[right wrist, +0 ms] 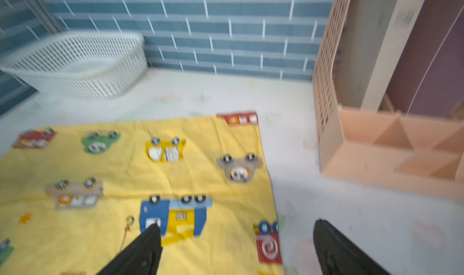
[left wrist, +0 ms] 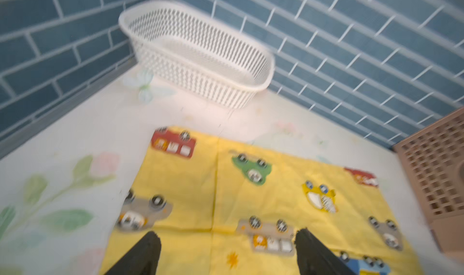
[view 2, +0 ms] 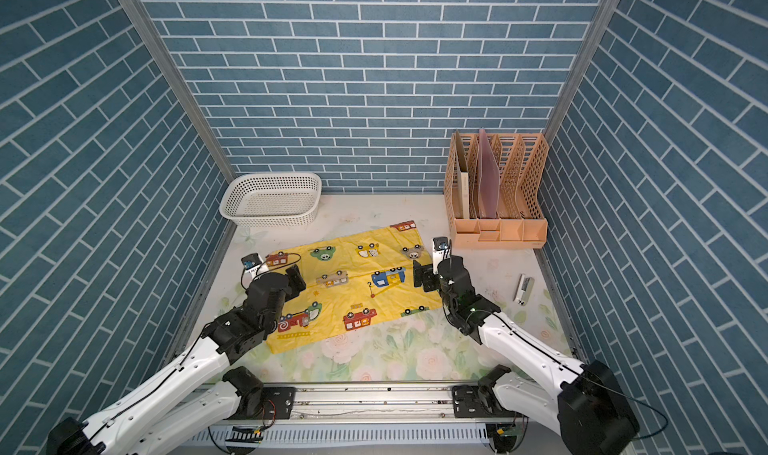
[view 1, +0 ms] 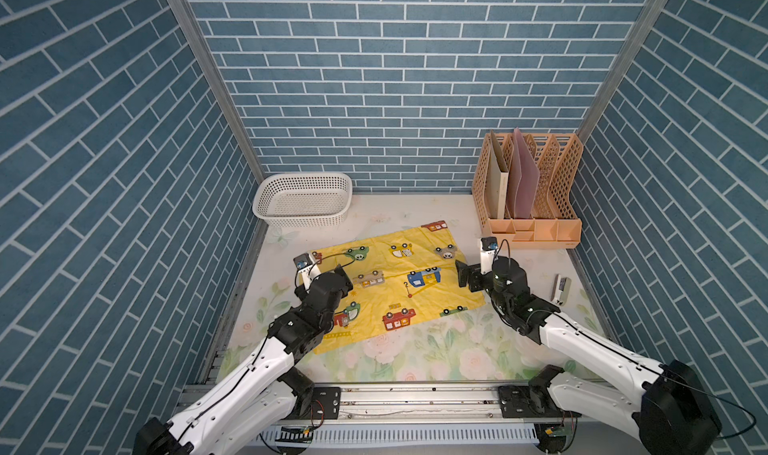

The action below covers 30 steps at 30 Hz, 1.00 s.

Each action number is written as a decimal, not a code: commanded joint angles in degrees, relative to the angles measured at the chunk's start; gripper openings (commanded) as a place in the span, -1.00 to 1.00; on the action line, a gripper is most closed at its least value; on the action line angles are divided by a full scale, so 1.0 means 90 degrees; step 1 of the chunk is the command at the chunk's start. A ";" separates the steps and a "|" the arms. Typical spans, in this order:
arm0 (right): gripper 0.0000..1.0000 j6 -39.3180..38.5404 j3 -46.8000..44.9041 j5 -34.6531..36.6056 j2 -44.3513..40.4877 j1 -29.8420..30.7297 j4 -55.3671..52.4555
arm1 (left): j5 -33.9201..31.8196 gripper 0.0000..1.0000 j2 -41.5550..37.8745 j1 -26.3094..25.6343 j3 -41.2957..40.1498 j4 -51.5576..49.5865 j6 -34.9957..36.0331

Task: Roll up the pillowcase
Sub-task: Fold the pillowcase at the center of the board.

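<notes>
The pillowcase (view 1: 386, 282) lies flat mid-table (view 1: 415, 216). Behind it on the left a basket (view 1: 303, 177) sits in the back corner; behind on the right stands a file rack (view 1: 536, 232). A small device (view 1: 561, 291) lies well to its right. The left gripper (left wrist: 227, 233) hangs over its left edge, the right gripper (right wrist: 236, 224) over its right

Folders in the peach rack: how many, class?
2. A beige folder at the rack end nearer the white basket; a pink folder beside it. Other slots look empty.
</notes>
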 commanded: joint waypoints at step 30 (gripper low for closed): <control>0.66 0.0713 0.0631 -0.1597 0.1819 -0.1916 -0.1680 | 0.2185 -0.26 0.0608 0.1334 -0.1270 -0.2356 -0.2535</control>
